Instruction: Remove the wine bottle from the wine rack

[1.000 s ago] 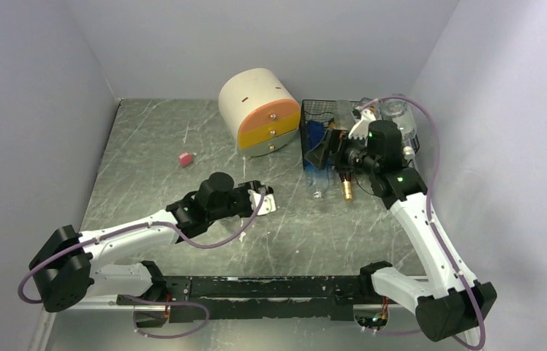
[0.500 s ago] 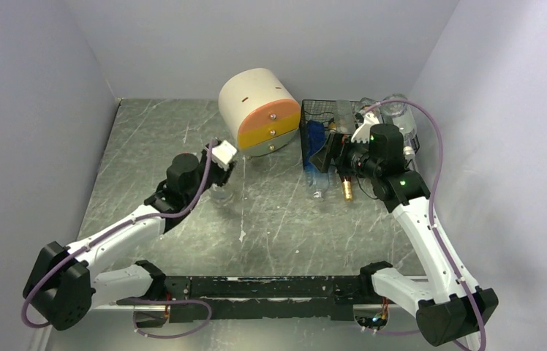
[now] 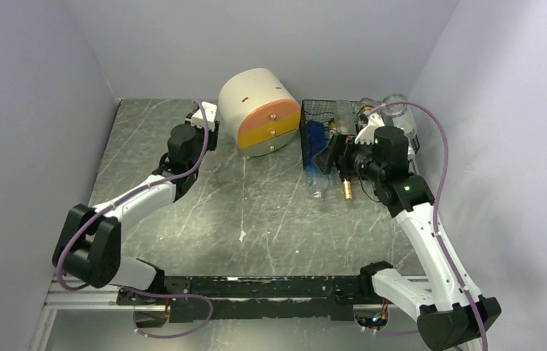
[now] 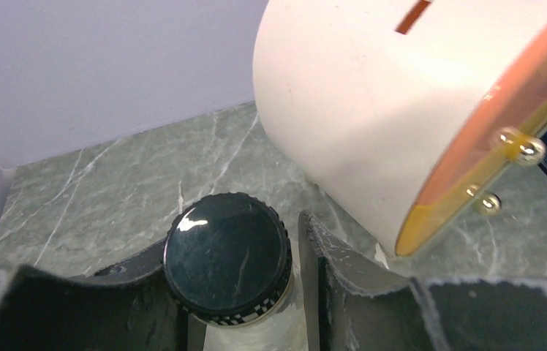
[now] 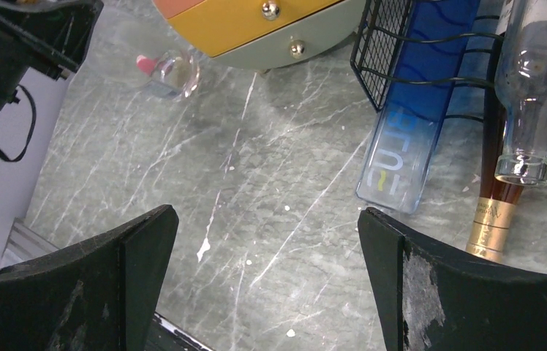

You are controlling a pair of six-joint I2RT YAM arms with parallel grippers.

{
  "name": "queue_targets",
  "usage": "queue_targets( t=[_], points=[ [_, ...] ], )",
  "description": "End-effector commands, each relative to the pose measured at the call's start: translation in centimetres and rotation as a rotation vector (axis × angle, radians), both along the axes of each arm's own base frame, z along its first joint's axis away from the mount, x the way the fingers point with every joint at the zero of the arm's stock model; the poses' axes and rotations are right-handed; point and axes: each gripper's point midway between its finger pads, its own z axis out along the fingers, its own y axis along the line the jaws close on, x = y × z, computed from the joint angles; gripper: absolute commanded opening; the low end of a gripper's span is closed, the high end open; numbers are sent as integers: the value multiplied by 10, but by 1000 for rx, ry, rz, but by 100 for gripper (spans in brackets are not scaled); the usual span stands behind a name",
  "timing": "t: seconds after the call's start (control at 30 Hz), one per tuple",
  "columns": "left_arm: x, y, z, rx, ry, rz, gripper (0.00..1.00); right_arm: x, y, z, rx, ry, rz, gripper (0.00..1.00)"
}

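- Left gripper (image 4: 238,245): rough-edged black jaws closed narrowly on a small clear bottle (image 4: 245,329) with a round, knurled black cap, just beside the smooth cream-and-orange drum-shaped drawer unit (image 4: 373,110).
- Right gripper (image 5: 267,219): jaws spread wide, holding nothing, above the grey veined tabletop (image 5: 256,168).
- Dark glass wine bottle (image 5: 491,219), gold-foil neck: lying in the black wire-mesh wine rack (image 5: 384,44), neck projecting out, beside a flat blue bottle (image 5: 409,146).

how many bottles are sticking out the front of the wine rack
3: a blue bottle on the left in the right wrist view, a clear glass bottle on the right, and a gold-foiled wine bottle between them. More may be hidden deeper in the wine rack.
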Motion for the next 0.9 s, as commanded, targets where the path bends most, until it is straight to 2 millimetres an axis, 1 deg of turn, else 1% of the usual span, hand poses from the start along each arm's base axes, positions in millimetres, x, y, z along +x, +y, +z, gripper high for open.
queue_targets(
  t=[0.0, 0.1, 0.2, 0.27, 0.33, 0.4, 0.57, 0.7, 0.73, 0.77, 0.83, 0.87],
  points=[
    [23, 12, 113, -145, -349, 71, 7, -7, -5, -3, -9, 7, -10, 100],
    [26, 12, 108, -164, -358, 36, 9, -9, -7, -6, -15, 15, -16, 100],
    [26, 17, 96, -186, -351, 23, 17, -9, -8, -9, -19, 21, -19, 100],
    [24, 21, 84, -162, -353, 13, 23, -7, -6, -10, -15, 27, -14, 100],
    [21, 21, 78, -132, -373, 5, 26, -5, -3, -10, -5, 27, -6, 100],
    [20, 22, 72, -120, -369, 6, 27, -3, 0, -12, 5, 36, 4, 100],
    [17, 22, 64, -141, -355, -10, 25, -2, 6, -14, 35, 44, 17, 100],
    [18, 20, 62, -157, -347, -16, 25, -6, 6, -17, 39, 56, 22, 100],
    [18, 21, 61, -161, -343, -9, 29, -7, 5, -18, 36, 57, 21, 100],
    [17, 23, 62, -167, -343, -2, 38, -8, 5, -19, 33, 59, 20, 100],
    [16, 27, 66, -183, -349, 18, 77, -10, 4, -20, 31, 62, 20, 100],
    [14, 29, 69, -192, -354, 27, 94, -10, 4, -20, 31, 62, 21, 100]
  ],
)
